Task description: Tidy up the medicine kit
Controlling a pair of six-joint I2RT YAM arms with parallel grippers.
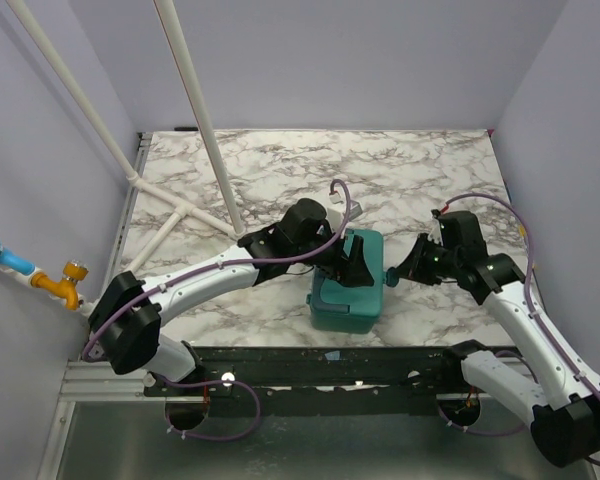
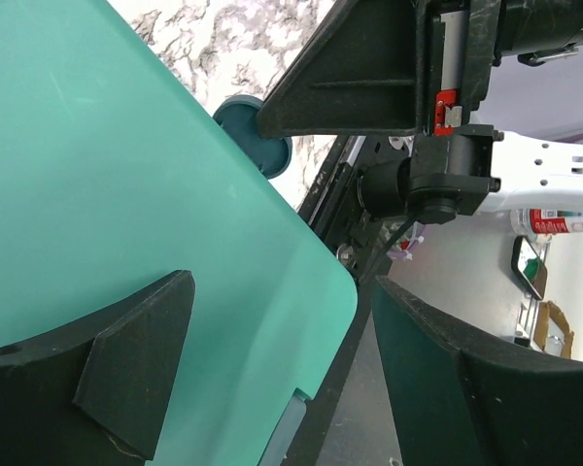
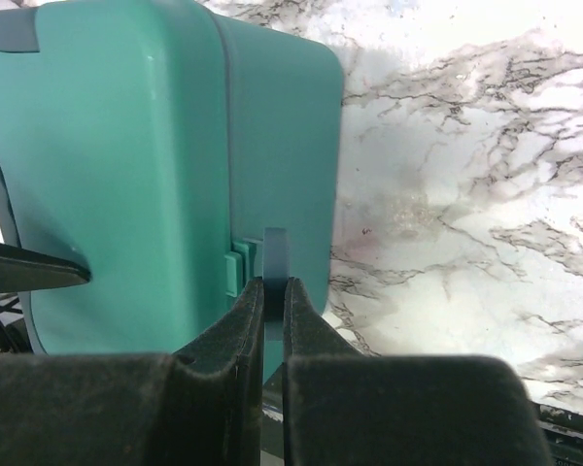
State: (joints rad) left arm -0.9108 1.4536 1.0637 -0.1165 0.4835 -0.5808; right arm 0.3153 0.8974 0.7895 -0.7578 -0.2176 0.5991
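- Medicine kit (image 1: 342, 305): a deep teal-green box with rounded corners. It stands on the marbled table (image 1: 430, 170), close to the near edge and between the two arms.
- Lid: in the right wrist view only a narrow seam shows between lid and body, and the two halves sit together.
- Left gripper (image 1: 358, 262): it reaches in from the left and hangs over the top of the kit.
- Left claw state: in its own camera the left gripper (image 2: 282, 296) has its jaws spread wide. One finger lies over the flat teal face of the kit. The other stands past the box's rounded corner, with a gap between it and the edge. It grips nothing. I cannot tell whether the inner finger touches the surface.
- Right gripper (image 1: 392, 272): it comes in low against the kit's right side.
- Right claw state: in its own camera the right gripper (image 3: 273, 286) is pinched closed on the latch tab (image 3: 275, 248), a thin grey-blue piece standing out from the kit's side beside the seam.
- Latch tab, left wrist view: a darker teal rounded piece pokes out beyond the box edge, under the right arm's black claw.
- Surroundings: a white pipe frame (image 1: 195, 130) rises from the far left of the table.
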